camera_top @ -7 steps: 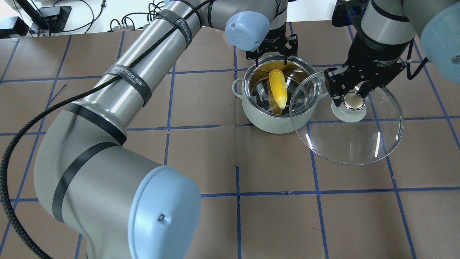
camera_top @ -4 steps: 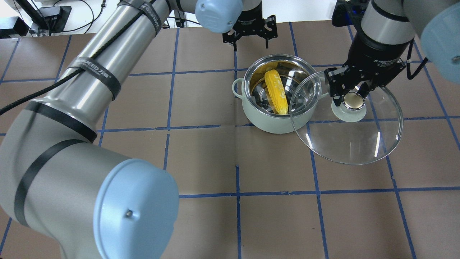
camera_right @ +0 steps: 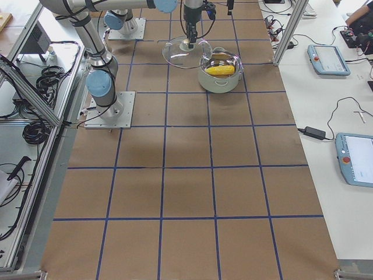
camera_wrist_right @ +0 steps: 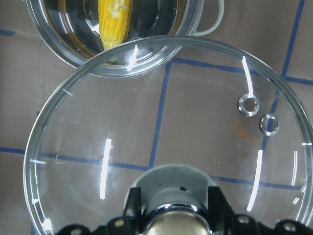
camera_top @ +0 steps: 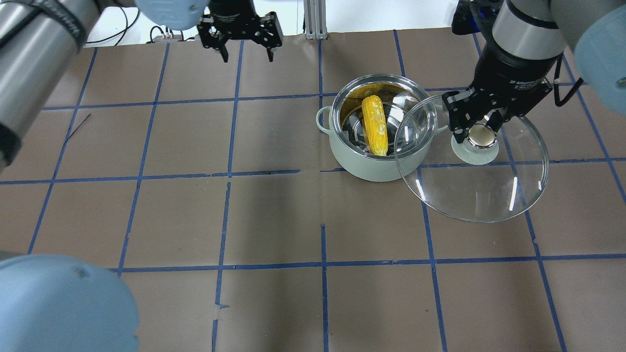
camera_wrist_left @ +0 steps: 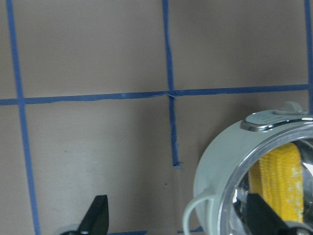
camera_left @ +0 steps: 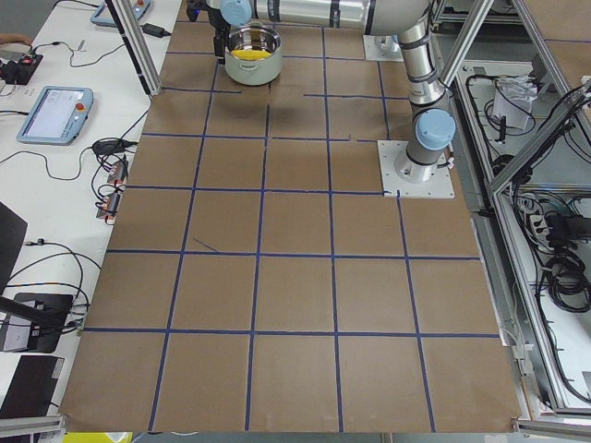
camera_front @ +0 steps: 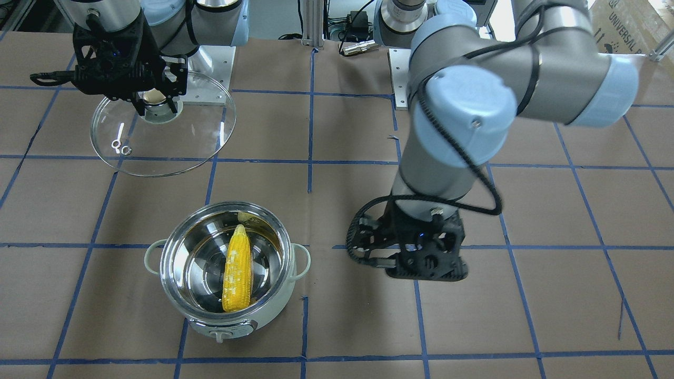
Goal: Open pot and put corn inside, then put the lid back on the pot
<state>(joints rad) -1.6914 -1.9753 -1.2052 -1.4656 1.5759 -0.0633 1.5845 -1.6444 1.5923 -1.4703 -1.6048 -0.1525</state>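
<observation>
Open pot [camera_top: 364,168] holds the corn [camera_top: 375,124], lying slantwise. The right gripper [camera_top: 481,128] is clamped on the knob [camera_top: 481,141] of the lid [camera_top: 481,193], which hangs beside the pot, edge overlapping its rim in the overhead view. The left gripper [camera_top: 248,56] is empty, jaws spread wide, well apart from the pot. Risks: set off-centre, the lid catches the rim and tilts; pinched by a small knob, the glass may swing; a high corn end may block seating.
</observation>
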